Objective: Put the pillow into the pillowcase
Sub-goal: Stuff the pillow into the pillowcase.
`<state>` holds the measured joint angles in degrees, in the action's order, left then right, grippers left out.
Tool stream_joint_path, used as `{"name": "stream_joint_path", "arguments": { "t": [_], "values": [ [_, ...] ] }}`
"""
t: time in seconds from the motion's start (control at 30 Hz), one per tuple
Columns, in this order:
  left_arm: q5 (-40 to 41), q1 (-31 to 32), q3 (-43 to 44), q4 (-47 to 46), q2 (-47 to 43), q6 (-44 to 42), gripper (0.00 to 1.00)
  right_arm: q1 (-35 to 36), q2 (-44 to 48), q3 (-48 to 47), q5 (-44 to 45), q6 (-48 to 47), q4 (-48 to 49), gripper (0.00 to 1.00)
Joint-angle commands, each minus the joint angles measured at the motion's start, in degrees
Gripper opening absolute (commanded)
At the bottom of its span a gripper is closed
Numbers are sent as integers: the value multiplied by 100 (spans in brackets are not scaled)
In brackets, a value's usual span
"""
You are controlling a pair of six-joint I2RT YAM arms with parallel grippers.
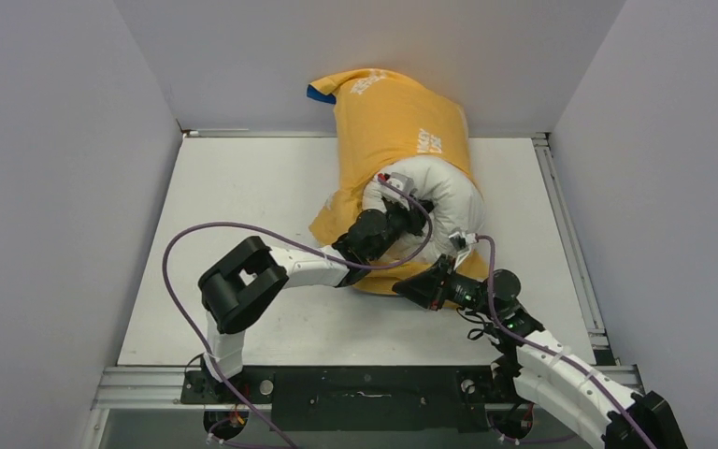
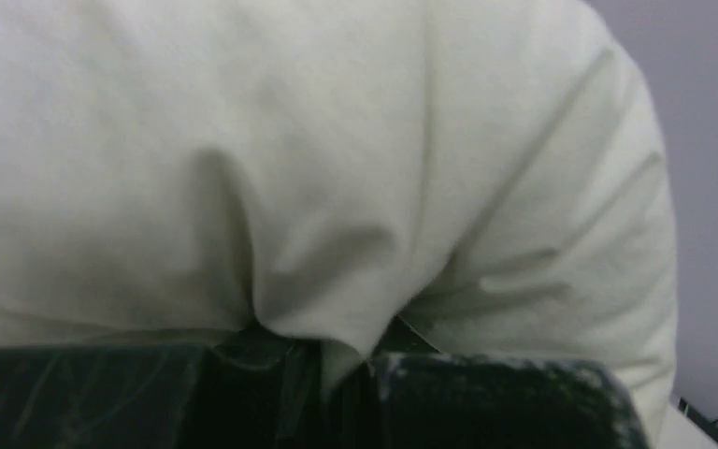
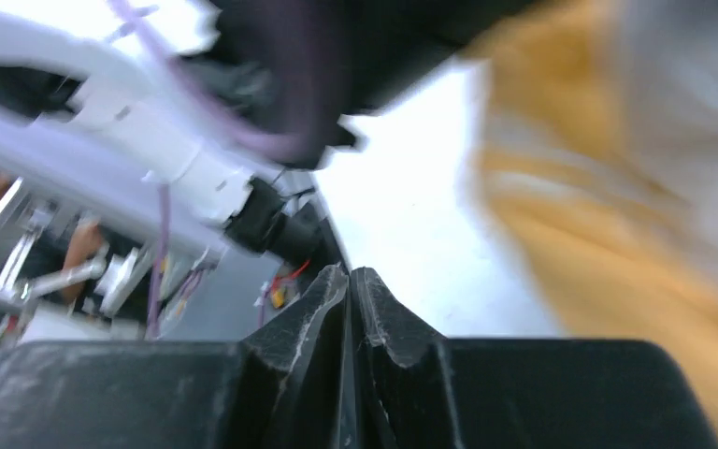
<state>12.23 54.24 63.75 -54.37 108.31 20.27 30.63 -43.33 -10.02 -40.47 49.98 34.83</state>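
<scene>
Left fingers [image 2: 103, 398] are clamping a pinched fold of the pillow [image 2: 337, 140], which is poking partway out of the orange pillowcase [image 1: 388, 117] on the table [image 1: 243, 187]. Right fingers [image 3: 290, 327] are pressing together, holding nothing, just beside the pillowcase's near edge.

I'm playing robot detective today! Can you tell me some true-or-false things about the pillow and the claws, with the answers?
1. The pillow is all the way inside the pillowcase. False: its white end sticks out of the case on the side nearest the arms.
2. The left claw is pinching a fold of the pillow's white fabric. True.
3. The right claw is wide open. False: it is shut, with nothing in it.
4. The side of the pillowcase facing up is orange-yellow. True.
</scene>
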Motion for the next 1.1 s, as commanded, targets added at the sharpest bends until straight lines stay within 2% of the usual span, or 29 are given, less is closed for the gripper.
{"name": "stream_joint_path", "arguments": {
  "t": [0.0,0.1,0.23,0.3,0.33,0.4,0.57,0.77,0.9,0.97,1.07],
  "values": [
    [208,-71,4,1897,767,-349,0,277,834,-722,-1168,-188,-374,5],
    [85,-69,-318,2095,715,-133,0,269,1232,-1139,-833,-721,-1526,5],
    [40,-147,-696,2432,603,71,0,268,1331,-1596,-254,-1503,-2845,6],
    [-209,-245,-796,2473,490,211,0,269,1370,-1651,182,-1967,-3417,12],
    [-377,-308,-836,2474,406,320,0,268,1417,-1603,428,-2082,-3666,18],
    [-780,-451,-846,2524,234,540,0,267,1485,-1439,1005,-2180,-3999,22],
    [-1616,-710,-453,3140,-86,832,0,259,1089,-1047,1732,-2211,-3699,31],
    [-1682,-718,-301,3490,-487,783,0,232,-94,-1208,1864,-2211,-2569,35],
    [-1671,-731,-344,3534,-637,832,0,224,-1042,-1431,1793,-2298,-2022,44],
    [-1680,-741,-338,3556,-698,844,0,195,-1445,-1480,1808,-2398,-1843,49],
    [-1710,-753,-323,3590,-767,864,0,180,-1686,-1442,2018,-2513,-1540,66]
  ]
}}
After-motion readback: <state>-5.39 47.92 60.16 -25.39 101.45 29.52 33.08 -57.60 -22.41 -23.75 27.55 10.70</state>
